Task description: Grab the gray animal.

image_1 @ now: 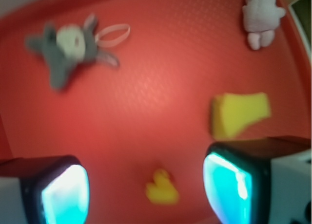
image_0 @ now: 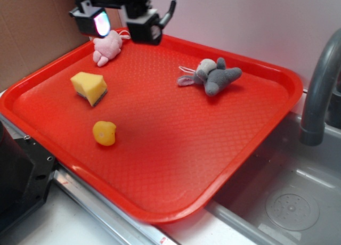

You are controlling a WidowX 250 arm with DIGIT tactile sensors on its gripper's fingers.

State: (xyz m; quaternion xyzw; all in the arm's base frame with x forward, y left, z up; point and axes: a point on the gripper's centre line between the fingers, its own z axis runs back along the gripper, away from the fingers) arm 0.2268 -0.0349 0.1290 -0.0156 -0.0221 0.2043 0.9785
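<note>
A red tray is seen beside a sink, holding everything. The gripper is raised at the far edge, fingers spread wide, nothing held — likely staged for an approach. The gray animal is lain on its side toward the tray's far right, well apart. Pink plush, yellow sponge, yellow duck are left loose as distractors. No readable writing is found.
</note>
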